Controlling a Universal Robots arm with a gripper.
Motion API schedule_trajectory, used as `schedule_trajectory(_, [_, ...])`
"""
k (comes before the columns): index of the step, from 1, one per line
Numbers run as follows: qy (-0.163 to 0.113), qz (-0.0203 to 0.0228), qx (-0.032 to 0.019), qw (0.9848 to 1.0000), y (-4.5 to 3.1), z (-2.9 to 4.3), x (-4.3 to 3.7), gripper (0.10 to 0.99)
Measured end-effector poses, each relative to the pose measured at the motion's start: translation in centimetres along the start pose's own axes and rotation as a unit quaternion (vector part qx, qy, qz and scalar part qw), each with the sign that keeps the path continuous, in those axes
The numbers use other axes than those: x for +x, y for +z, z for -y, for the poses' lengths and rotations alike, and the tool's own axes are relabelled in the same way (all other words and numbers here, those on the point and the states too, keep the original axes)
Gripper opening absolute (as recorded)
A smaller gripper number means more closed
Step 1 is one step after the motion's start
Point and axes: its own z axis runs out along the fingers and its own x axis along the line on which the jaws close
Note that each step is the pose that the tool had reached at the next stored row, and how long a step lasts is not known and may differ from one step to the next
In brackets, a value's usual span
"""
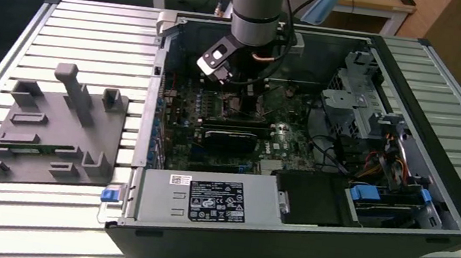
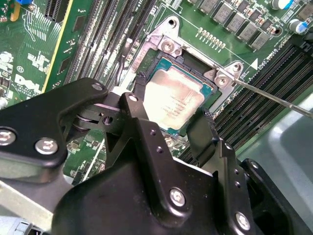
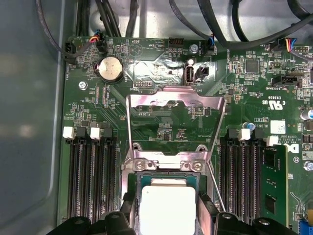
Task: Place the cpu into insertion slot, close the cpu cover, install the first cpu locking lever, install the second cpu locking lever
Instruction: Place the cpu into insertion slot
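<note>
Second wrist view is showing me the claw (image 2: 170,103) down over the board. Its two black fingers (image 2: 205,137) are open around two opposite sides of the cpu (image 2: 176,93), so the claw is not clamping on the cpu. The cpu is lying flat inside the insertion slot (image 2: 191,58), with its grey metal top facing up. A thin wire locking lever (image 2: 274,98) is sticking out to one side, away from the slot.

In the first wrist view I am looking along the board. The cpu (image 3: 166,196) is sitting between the claw's fingers (image 3: 205,210). The cpu cover (image 3: 146,98) is standing open, tipped back from the slot on its hinge, and green board is showing through its big window. A locking lever (image 3: 215,188) is leaning beside the slot. Long black memory slots (image 3: 93,176) are running along both sides. A round silver battery (image 3: 110,68) is sitting farther off on the board.

In the exterior view the arm is reaching down into an open computer case (image 1: 287,241) lying on a slatted metal counter (image 1: 68,17). A grey holder (image 1: 54,127) is resting on the counter at the exterior view's left, well apart from the claw (image 1: 248,91).
</note>
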Motion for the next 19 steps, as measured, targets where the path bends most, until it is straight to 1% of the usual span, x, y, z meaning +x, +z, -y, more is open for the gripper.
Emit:
schedule_trajectory(6, [0.000,-0.0001,0.0001,1.0000,0.07,-0.01,-0.01,0.612])
schedule_trajectory(7, [0.000,-0.0002,0.0001,1.0000,0.08,-0.01,-0.01,0.596])
schedule_trajectory(9, [0.000,-0.0002,0.0002,1.0000,0.08,-0.01,-0.01,0.596])
schedule_trajectory(10, [0.000,-0.0003,0.0002,1.0000,0.09,-0.01,-0.01,0.533])
schedule_trajectory(18, [0.000,-0.0007,-0.0001,1.0000,0.11,-0.02,0.01,0.545])
schedule_trajectory(19, [0.000,-0.0006,0.0000,1.0000,0.10,-0.02,0.00,0.608])
